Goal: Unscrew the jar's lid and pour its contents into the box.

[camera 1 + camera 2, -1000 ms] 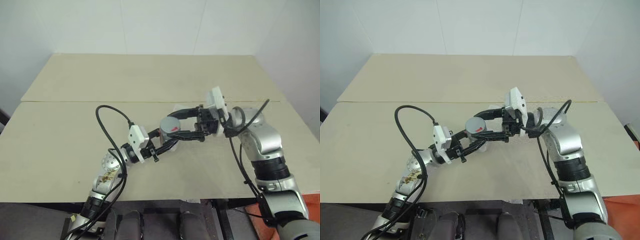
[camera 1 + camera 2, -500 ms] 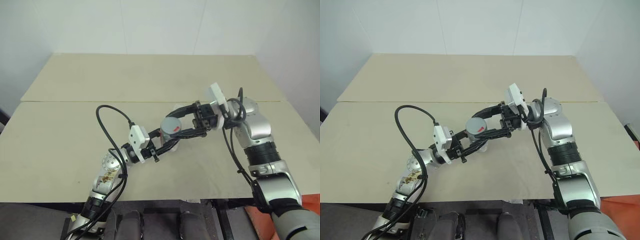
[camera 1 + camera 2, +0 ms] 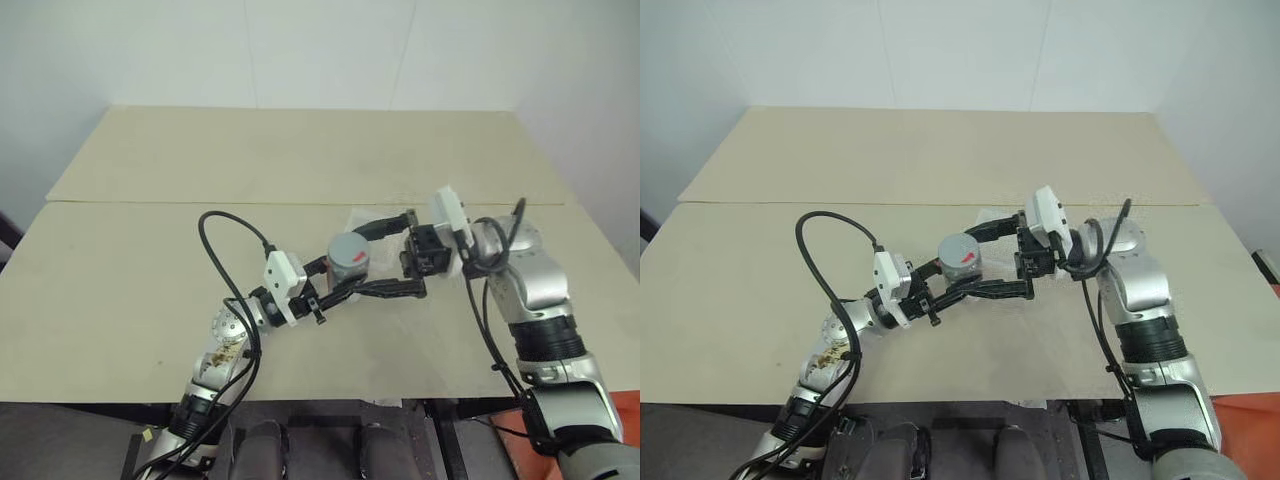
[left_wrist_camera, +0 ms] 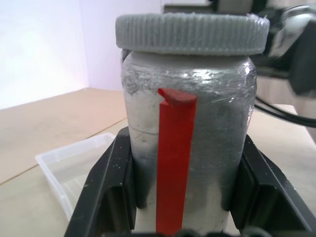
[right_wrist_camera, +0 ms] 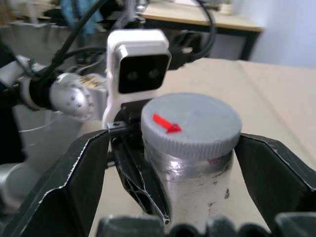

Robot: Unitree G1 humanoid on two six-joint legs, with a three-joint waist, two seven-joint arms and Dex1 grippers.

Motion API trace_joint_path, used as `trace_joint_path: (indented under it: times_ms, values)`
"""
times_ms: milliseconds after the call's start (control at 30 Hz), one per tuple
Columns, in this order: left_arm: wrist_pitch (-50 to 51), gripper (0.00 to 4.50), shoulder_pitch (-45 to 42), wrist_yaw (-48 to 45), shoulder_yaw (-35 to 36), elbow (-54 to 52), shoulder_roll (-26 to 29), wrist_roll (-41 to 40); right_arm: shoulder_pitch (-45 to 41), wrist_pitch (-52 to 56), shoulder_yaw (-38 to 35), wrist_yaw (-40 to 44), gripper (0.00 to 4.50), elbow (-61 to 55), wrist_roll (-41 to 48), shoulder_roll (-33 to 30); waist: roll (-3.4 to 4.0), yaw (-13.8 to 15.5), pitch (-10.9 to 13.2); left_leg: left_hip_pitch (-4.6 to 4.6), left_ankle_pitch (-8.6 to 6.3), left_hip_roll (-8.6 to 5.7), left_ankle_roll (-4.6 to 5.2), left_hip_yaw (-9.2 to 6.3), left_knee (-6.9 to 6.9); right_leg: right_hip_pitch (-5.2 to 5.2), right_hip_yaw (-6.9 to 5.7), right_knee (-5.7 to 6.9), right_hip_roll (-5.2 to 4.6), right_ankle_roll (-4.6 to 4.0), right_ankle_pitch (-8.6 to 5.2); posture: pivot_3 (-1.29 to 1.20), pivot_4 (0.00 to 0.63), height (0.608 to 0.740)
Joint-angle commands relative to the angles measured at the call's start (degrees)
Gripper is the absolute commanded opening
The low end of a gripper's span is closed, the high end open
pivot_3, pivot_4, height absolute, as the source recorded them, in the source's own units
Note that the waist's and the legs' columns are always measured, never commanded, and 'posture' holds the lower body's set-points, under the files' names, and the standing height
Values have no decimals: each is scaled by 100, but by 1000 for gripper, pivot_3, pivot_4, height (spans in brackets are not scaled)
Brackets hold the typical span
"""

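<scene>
While I scan from the left, my left gripper point(image 4: 180, 207) pinches the small silvery cylindrical jar point(image 4: 190, 148) by its lower body, holding it upright above the pale tan table point(image 3: 130, 270). I read no writing on it, just a red strip down the crinkled foil-like wall. Its grey round ribbed plastic lid point(image 5: 191, 124), marked with a red arrow, sits on top. Behind lies the clear shallow plastic box point(image 4: 74, 170) with rounded corners. My right gripper point(image 3: 392, 254) stands spread wide either side of the lid, not touching.
</scene>
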Motion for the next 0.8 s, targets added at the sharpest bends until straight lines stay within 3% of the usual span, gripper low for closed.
trace_joint_path:
  times_ms: [33,400,800]
  values:
    - [-261,1962,-158,248,88,61,-74,216,226,110,-348,-1124,4470,-702,-44,213,0,-4,0,0,0,0,0,1,0,-1,1,1,1,0,0,0,150,740]
    - [-495,1962,-318,408,59,442,-254,409,895,589,-106,-2658,4470,-2029,-51,577,0,21,0,-1,0,-3,0,2,1,1,1,0,1,0,0,0,150,740]
    - [-534,1962,-214,400,11,317,-325,420,749,579,219,-3439,4470,-1839,-482,937,0,12,0,-1,0,-3,0,2,2,1,1,-1,3,1,0,0,150,740]
